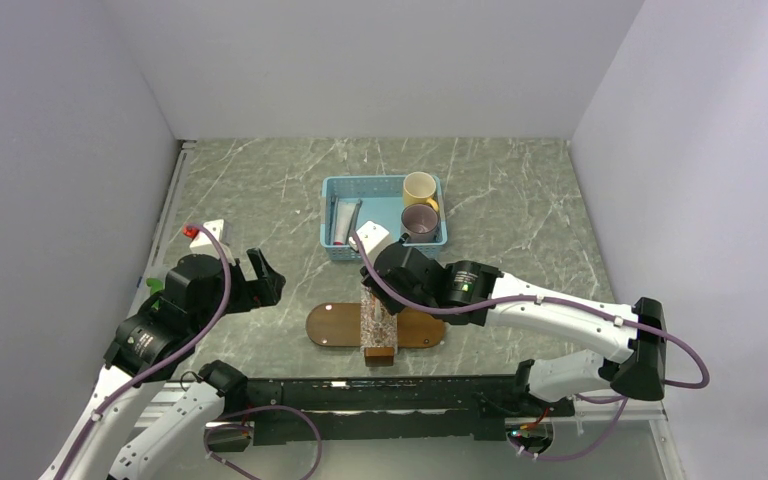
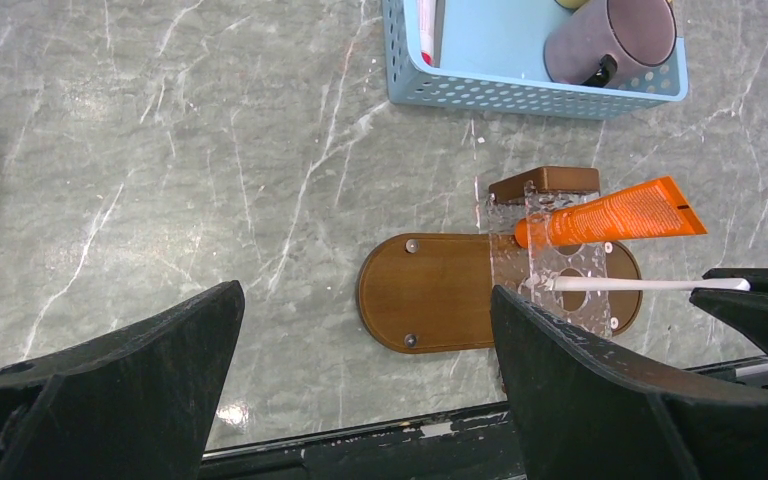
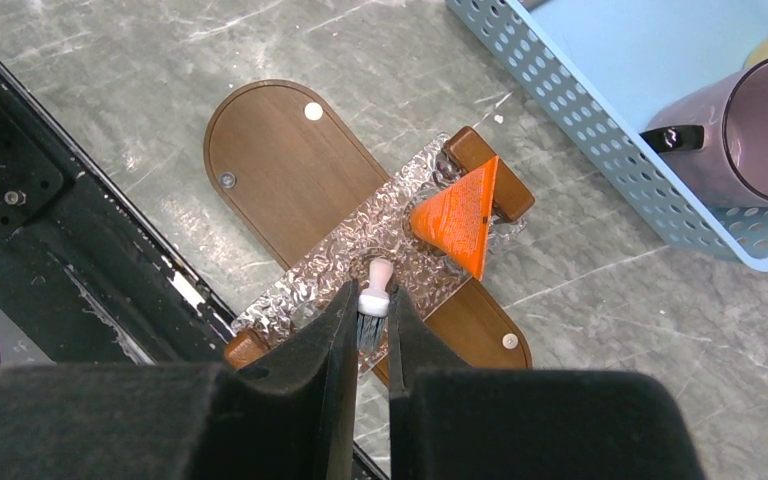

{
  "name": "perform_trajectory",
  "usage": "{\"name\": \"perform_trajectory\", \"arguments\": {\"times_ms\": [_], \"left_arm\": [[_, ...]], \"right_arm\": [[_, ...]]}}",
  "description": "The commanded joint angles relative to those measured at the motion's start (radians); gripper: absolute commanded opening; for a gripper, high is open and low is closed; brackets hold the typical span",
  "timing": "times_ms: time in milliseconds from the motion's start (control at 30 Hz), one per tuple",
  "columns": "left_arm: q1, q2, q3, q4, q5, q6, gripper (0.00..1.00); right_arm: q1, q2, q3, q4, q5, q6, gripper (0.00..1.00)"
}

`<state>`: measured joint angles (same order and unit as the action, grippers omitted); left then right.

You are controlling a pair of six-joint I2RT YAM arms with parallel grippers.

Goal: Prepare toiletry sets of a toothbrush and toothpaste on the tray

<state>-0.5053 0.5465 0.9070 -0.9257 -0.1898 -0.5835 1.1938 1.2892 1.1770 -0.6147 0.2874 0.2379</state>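
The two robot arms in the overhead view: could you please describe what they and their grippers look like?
Both the left arm and right arm have white shell links joined by black cylindrical joint housings, with a purple cable looping along each. A small green light glows on the right arm's wrist housing. The left gripper and right gripper have matte black, wedge-shaped fingers.

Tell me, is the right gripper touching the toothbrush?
Touching. The right wrist view shows the right gripper shut on the toothbrush head, no gap either side.
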Motion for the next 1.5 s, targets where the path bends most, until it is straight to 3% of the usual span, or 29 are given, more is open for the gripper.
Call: {"name": "perform_trajectory", "arguments": {"times_ms": [0, 667, 1467], "left_arm": [[0.001, 0.002, 0.0, 0.024, -0.015, 0.02, 0.99], [0.001, -0.001, -0.009, 0.023, -0.026, 0.017, 0.99], [0.001, 0.0, -0.005, 0.016, -0.036, 0.024, 1.0]], "right_arm": [[0.004, 0.002, -0.001, 0.035, 0.02, 0.016, 0.0], [0.005, 0.031, 0.018, 0.012, 0.015, 0.018, 0.0], [0.004, 0.061, 0.055, 0.01, 0.06, 0.018, 0.29]]}}
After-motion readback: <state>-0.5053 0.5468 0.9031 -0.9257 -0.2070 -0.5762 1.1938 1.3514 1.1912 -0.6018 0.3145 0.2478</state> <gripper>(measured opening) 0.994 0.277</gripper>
